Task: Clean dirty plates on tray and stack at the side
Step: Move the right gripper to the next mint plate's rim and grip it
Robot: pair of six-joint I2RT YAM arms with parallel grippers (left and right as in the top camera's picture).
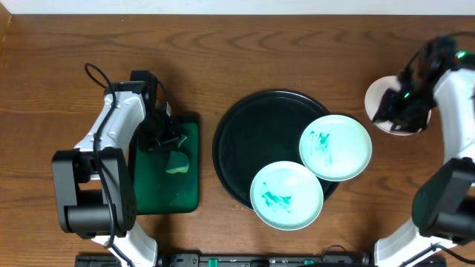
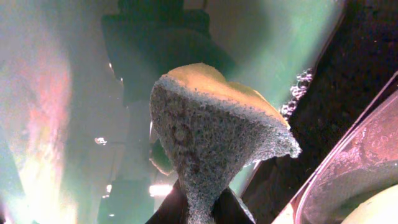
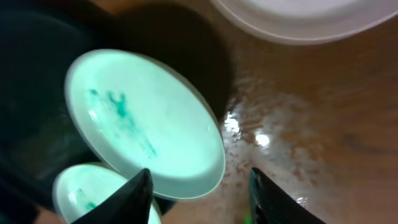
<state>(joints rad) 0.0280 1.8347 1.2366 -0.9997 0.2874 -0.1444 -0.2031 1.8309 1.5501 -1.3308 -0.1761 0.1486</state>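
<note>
Plate [image 1: 377, 95] beside tray [image 1: 252, 141], below parted right jaws, sponge [image 2: 211, 137] in left jaws

The tray [image 1: 249, 141] is bare from 7 round to 1 o'clock, open from above. A plate [image 1: 335, 147] at its 3 o'clock and a second plate [image 1: 286, 195] at 5 o'clock overlap at their edges and overhang the rim, closing that side. The surface [image 1: 297, 44] lies open at 12 o'clock. The left tool [image 1: 165, 139], pinching a sponge [image 1: 178, 162] over the green tray [image 1: 167, 196], crowds 9 o'clock. The right tool [image 1: 397, 111] hangs over a third plate [image 1: 378, 93] at 2 o'clock.
</note>
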